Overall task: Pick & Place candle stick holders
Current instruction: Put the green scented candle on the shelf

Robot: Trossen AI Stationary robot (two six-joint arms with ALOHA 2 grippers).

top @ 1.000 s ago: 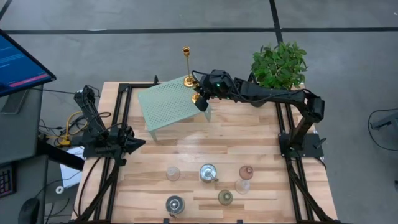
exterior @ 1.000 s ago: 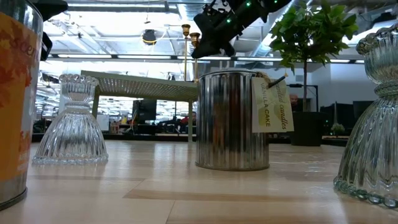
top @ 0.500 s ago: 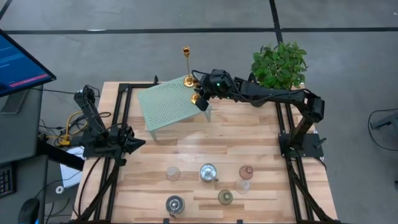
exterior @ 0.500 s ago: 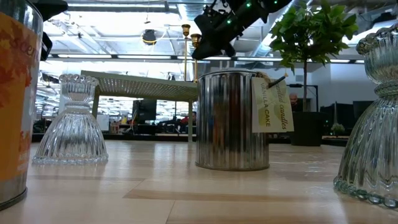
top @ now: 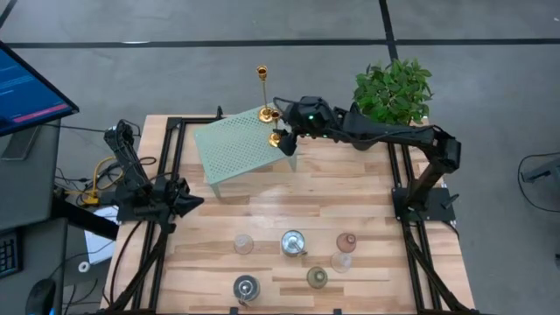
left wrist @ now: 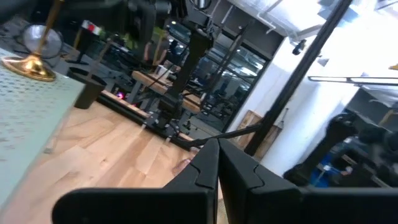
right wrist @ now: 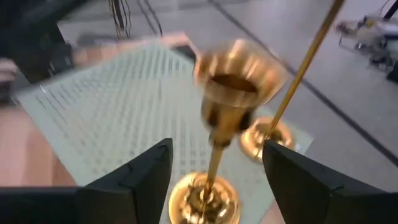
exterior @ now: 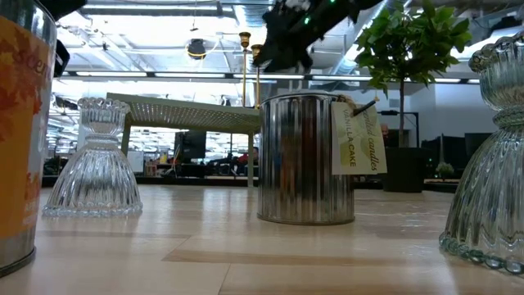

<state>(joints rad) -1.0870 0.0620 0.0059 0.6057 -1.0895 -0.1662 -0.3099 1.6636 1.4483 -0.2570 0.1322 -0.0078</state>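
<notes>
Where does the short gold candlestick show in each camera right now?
High view: short gold candlestick at the mint-green rack's right corner, under the right gripper.
Low view: its cup beside the tall candlestick.
Left wrist view: not identifiable.
Right wrist view: centre, between the fingers.
Shared landmark: the rack.

A pale wooden plank worktop with a black metal frame lies under me. At its far side stands a mint-green perforated metal rack on short legs, set at an angle. Near the far right corner sits a leafy green potted plant, its dark pot showing in the low view. Off the worktop's left edge a flat computer monitor shows a blue screen, above grey floor crossed by dark lines.
</notes>
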